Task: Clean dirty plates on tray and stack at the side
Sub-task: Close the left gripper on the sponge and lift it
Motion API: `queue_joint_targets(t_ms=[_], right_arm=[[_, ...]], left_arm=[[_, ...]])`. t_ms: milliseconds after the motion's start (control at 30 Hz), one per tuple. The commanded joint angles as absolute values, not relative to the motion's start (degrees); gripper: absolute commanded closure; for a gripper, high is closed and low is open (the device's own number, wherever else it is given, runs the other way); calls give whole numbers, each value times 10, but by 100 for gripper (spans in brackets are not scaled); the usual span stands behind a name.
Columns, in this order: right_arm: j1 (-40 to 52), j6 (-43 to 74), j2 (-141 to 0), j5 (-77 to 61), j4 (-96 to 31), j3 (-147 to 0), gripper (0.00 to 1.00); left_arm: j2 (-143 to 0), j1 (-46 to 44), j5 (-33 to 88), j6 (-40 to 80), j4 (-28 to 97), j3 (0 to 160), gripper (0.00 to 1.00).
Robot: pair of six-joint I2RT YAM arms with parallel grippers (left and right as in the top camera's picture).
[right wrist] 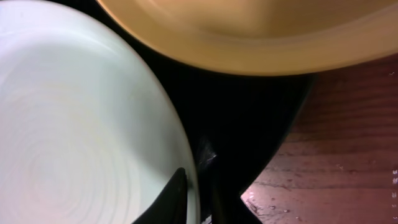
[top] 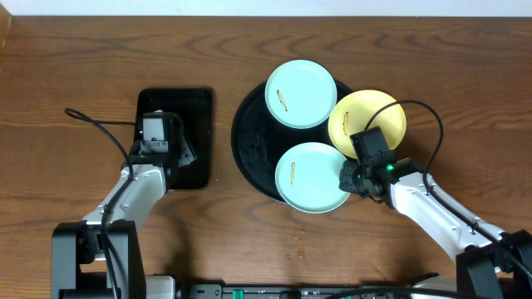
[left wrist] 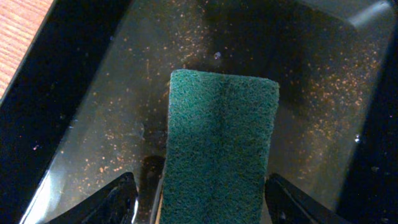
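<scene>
On the tray (top: 248, 141) sit all three plates: a far mint plate (top: 300, 93), a yellow plate (top: 367, 120) and a near mint plate (top: 312, 177), both mint ones smeared brown. Your right gripper (top: 356, 176) sets its fingers narrowly astride the near plate's rim, probably to steady it for wiping; you cannot tell whether they pinch. Your left gripper (left wrist: 202, 202) straddles the sponge (left wrist: 219, 137) in the small tray (top: 195, 108), fingers wide, contact unclear, likely fetching the cleaner first.
</scene>
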State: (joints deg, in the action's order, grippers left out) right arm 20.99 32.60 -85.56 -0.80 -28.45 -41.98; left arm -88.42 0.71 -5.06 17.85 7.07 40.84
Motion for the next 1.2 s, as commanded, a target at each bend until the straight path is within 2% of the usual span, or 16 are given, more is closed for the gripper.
queue_joint_targets(t_ms=[0,167,533,700,800,833,867,900,1033,1167], right_arm=[[214,325,-858,-16,-282,-416,89],[214,325,-858,-16,-280,-416,89],[214,325,-858,-16,-278,-416,89],[214,325,-858,-27,-276,-416,87],[214,325,-858,-33,-277,-416,91],[214,325,-858,-33,-278,-416,97],[214,325,-858,-32,-279,-416,99],[214,325,-858,-32,-279,-416,99],[214,323,-858,-30,-276,-416,99],[214,317,-857,-30,-270,-419,99]], left_arm=[[-891,10,-52,179,70,408,33],[-906,10,-52,178,55,408,29],[-943,10,-52,172,24,408,29],[-963,10,-52,172,-2,408,31],[-966,10,-52,172,-17,408,50],[-966,10,-52,172,-23,408,64],[-965,10,-52,172,-28,408,81],[-964,10,-52,166,-35,408,92],[-929,10,-51,126,-37,411,92],[-829,10,-48,112,-3,411,93]])
